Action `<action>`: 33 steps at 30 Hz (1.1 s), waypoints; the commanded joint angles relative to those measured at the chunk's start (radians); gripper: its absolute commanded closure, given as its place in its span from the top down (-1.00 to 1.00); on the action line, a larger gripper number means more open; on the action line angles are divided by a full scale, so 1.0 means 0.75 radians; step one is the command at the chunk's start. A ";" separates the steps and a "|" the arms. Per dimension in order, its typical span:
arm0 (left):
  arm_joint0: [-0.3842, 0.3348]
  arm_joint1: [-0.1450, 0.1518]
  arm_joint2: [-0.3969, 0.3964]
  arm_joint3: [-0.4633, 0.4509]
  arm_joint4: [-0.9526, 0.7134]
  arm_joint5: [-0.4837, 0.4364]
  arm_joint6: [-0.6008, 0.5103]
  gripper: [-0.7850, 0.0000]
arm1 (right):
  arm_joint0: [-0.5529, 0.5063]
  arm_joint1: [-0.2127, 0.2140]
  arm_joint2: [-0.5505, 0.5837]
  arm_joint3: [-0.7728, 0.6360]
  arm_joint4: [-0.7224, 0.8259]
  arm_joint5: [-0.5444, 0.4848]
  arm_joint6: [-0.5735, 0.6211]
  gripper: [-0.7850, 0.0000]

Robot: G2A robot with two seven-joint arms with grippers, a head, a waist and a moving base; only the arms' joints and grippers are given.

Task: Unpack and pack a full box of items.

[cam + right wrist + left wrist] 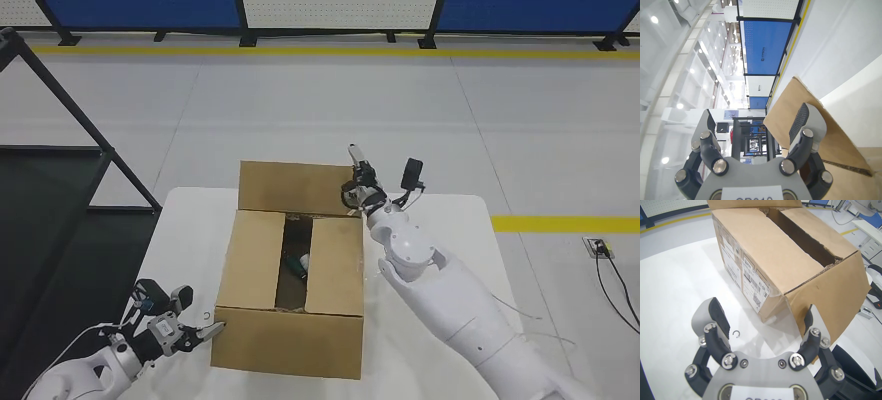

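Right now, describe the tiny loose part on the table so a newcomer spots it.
Find the cardboard box on the white table. Before its labelled side, close to the left gripper, lies a small ring. Unlike the box, it is thin, dark and C-shaped, with a gap.

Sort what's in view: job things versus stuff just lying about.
Job: box; teal item inside it.
Lying about: ring clip on the table; black frame beside the table; floor outlet.
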State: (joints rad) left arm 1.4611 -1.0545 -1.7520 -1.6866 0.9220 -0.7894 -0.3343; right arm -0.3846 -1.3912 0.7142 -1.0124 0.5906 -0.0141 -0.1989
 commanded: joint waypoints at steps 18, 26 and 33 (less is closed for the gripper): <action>0.027 0.017 0.009 -0.003 0.014 0.018 0.037 1.00 | 0.153 -0.160 -0.070 0.343 -0.045 0.209 0.138 1.00; 0.033 0.024 0.008 -0.002 0.004 0.025 0.040 1.00 | 0.166 -0.206 -0.050 0.428 -0.056 0.240 0.119 1.00; 0.045 0.029 0.009 -0.005 0.007 0.029 0.050 1.00 | 0.169 -0.235 -0.021 0.482 -0.061 0.234 0.142 1.00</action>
State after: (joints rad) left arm 1.4935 -1.0330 -1.7453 -1.6900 0.9269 -0.7675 -0.2981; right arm -0.2582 -1.5656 0.6957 -0.6559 0.5469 0.1622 -0.0941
